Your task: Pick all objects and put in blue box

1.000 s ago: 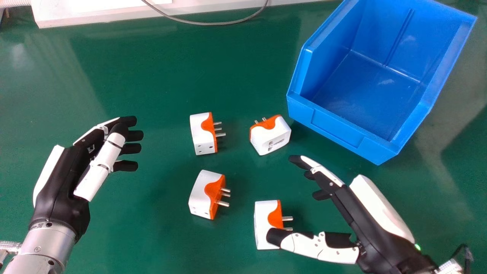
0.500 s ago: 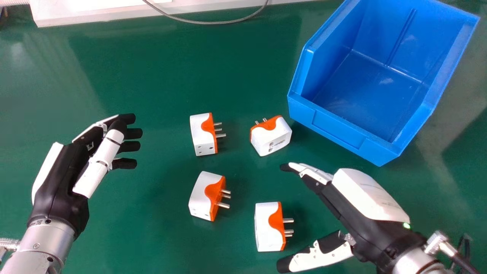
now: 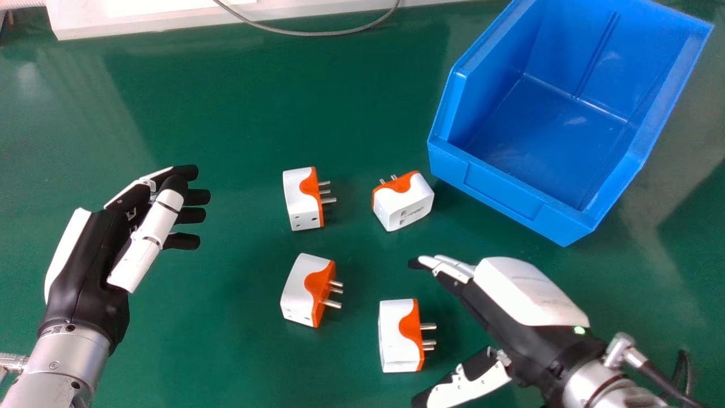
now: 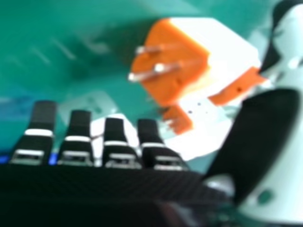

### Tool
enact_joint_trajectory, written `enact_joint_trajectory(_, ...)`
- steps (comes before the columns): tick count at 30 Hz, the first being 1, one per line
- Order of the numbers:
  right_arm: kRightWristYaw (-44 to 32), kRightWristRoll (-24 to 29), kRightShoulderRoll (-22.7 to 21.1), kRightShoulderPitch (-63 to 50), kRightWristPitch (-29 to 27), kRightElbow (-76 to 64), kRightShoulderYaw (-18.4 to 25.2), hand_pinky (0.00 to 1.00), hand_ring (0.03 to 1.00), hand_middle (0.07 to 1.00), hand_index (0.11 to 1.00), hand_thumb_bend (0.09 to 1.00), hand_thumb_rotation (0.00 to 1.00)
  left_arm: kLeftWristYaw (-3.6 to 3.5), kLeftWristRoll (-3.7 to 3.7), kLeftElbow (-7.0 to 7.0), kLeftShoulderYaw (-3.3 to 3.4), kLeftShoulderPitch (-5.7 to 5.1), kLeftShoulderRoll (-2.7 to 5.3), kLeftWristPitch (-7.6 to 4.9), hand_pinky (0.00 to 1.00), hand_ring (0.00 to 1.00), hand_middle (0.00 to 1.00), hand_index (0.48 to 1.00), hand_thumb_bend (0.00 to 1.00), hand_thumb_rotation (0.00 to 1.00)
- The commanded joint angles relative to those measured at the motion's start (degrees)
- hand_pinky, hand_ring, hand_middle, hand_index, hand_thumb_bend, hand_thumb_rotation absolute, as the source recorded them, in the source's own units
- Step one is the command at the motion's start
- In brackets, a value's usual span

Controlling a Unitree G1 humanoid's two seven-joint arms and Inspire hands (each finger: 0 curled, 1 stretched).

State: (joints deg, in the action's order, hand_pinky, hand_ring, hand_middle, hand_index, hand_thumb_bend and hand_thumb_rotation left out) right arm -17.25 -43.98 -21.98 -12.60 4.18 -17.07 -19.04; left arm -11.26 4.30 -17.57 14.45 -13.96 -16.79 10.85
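- Your right hand point(image 3: 510, 334) sits toward 4 o'clock in the head view, fingers straight and thumb spread well away from them, gripping nothing.
- Your left hand point(image 3: 96, 255) is at 9 o'clock, fingers extended and apart from every adapter.
- You have four white-and-orange adapters on the green table point(image 3: 226, 113). The upper-left adapter point(image 3: 297, 198) lies just off centre toward 9 o'clock, prongs pointing at 3.
- The upper-right adapter point(image 3: 408, 207) is just off centre toward 3 o'clock, prongs at 11.
- You see the lower-left adapter point(image 3: 300, 289) toward 7 o'clock, prongs near 3.
- The lower-right adapter point(image 3: 393, 340) lies between 5 and 6 o'clock, prongs at 3, near your right thumb.
- Your blue box point(image 3: 501, 198) stands at 2 o'clock, tilted in view, its low front wall facing roughly 7.
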Motion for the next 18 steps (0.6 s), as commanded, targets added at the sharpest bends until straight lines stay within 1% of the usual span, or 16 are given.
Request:
enact_joint_trajectory(1, 1.77, -1.09, 0.25, 1.9, -0.96, 0.87, -0.68, 0.79, 0.883, 0.921, 0.894, 0.746, 0.26, 0.38, -0.56, -1.76, -0.13, 0.48, -0.29, 0.11, 0.64, 0.73, 0.74, 0.786, 0.4, 0.77)
enact_joint_trajectory(6, 6.25, -3.59, 0.15, 3.66, -3.11, 4.64, -2.76, 0.78, 0.87, 0.908, 0.878, 0.732, 0.27, 0.41, -0.49, -1.49, -0.11, 0.77, -0.43, 0.1, 0.64, 0.73, 0.73, 0.784, 0.39, 0.77)
enact_joint_trajectory(9, 8.9, -5.63, 0.37, 4.26, -3.68, 6.35, -3.97, 0.75, 0.85, 0.895, 0.865, 0.732, 0.27, 0.44, -0.48, -1.66, -0.16, 0.82, -0.39, 0.26, 0.64, 0.73, 0.73, 0.782, 0.38, 0.76)
enact_joint_trajectory(10, 9.36, -6.05, 0.42, 4.45, -3.65, 6.62, -4.23, 0.73, 0.836, 0.885, 0.856, 0.731, 0.27, 0.45, -0.48, -1.76, -0.17, 0.88, -0.41, 0.38, 0.64, 0.73, 0.73, 0.781, 0.38, 0.76)
enact_joint_trajectory(13, 10.45, -7.76, 0.66, 5.33, -3.07, 7.53, -5.14, 0.71, 0.823, 0.877, 0.847, 0.732, 0.27, 0.39, -0.46, -1.76, -0.19, 1.05, -0.48, 0.5, 0.63, 0.73, 0.73, 0.78, 0.38, 0.76)
enact_joint_trajectory(18, 10.1, -9.53, 1.93, 7.34, -0.85, 8.96, -6.09, 0.69, 0.813, 0.866, 0.835, 0.733, 0.29, 0.12, -0.21, -1.39, -0.03, 1.39, -0.68, 0.59, 0.63, 0.73, 0.73, 0.779, 0.38, 0.76)
